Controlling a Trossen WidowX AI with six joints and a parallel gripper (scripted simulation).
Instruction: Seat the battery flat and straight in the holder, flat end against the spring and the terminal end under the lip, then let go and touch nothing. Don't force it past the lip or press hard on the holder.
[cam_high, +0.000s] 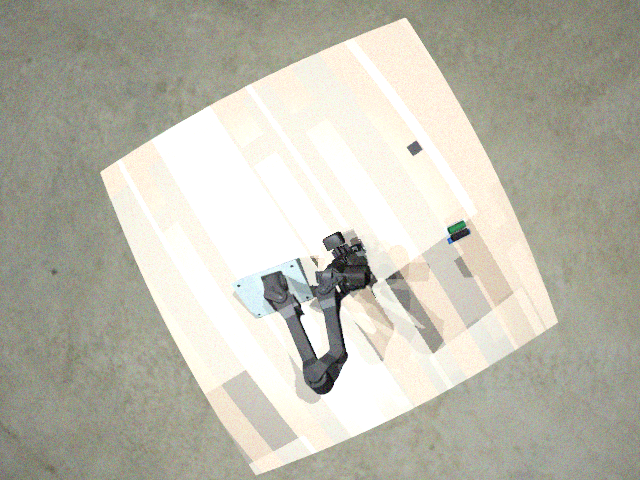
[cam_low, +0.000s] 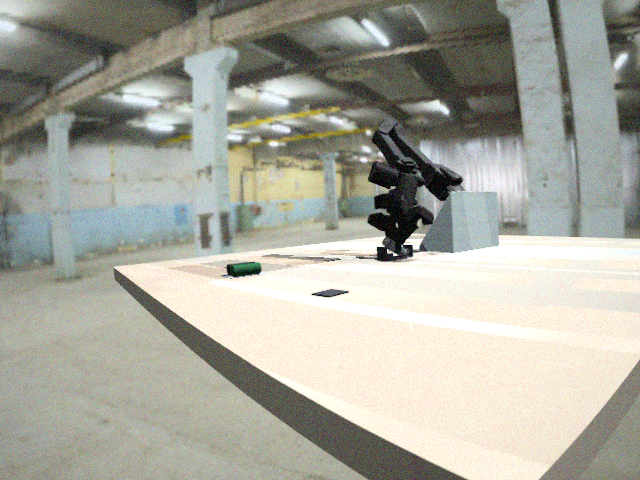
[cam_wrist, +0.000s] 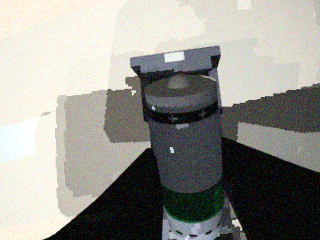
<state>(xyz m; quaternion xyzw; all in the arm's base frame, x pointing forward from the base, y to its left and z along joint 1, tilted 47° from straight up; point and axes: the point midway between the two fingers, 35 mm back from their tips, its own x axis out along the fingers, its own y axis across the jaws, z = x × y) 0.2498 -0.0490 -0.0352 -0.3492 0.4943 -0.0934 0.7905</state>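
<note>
plus signs on the black band round the battery (cam_wrist: 189, 155), faint and partly blurred, no words legible
</note>
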